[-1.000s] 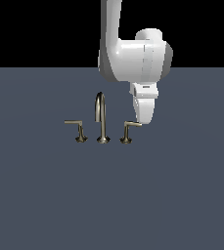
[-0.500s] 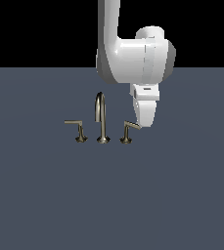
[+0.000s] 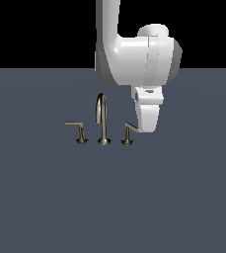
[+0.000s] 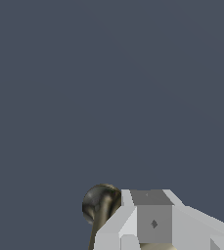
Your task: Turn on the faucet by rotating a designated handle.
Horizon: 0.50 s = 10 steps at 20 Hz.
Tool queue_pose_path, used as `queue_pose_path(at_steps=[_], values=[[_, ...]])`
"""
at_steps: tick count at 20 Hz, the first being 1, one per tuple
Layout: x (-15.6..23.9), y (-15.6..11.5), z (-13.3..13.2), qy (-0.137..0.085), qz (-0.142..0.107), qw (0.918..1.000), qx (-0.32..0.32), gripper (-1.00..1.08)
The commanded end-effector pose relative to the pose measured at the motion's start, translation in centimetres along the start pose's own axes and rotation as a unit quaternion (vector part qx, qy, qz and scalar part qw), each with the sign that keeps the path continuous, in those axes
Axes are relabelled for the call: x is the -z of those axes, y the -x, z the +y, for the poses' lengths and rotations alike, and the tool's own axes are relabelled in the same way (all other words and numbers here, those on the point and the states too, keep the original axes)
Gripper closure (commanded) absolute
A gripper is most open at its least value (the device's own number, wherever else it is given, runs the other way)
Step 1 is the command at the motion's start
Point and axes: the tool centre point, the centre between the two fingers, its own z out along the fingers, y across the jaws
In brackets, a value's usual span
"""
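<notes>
The faucet (image 3: 101, 119) is a small brass-grey set on the dark floor: an arched spout in the middle and a lever on each side. On the exterior view's right stands the handle (image 3: 128, 131), a thin bar on a flared post. My white gripper (image 3: 145, 127) hangs just beside it and covers the bar's outer end. The wrist view shows the handle's round post (image 4: 100, 203) from above, partly hidden behind a white finger (image 4: 150, 222). I cannot make out the gap between the fingers.
The mirror-image lever (image 3: 78, 131) stands on the exterior view's left of the spout. Flat grey-blue floor (image 3: 112, 207) spreads all around the set. The white arm (image 3: 134, 59) rises above the handle.
</notes>
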Motion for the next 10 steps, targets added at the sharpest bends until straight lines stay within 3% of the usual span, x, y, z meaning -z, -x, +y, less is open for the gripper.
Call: queue_pose_path(at_steps=[1, 8, 9, 10], values=[[0.0, 1.3, 0.7, 0.002, -0.001, 1.0000, 0.004, 1.08], [0.1, 4.1, 2.6, 0.005, -0.002, 1.0000, 0.006, 1.08], [0.1, 4.1, 2.6, 0.005, -0.002, 1.0000, 0.006, 1.08], [0.0, 1.7, 2.3, 0.003, 0.002, 0.9999, -0.010, 1.08]])
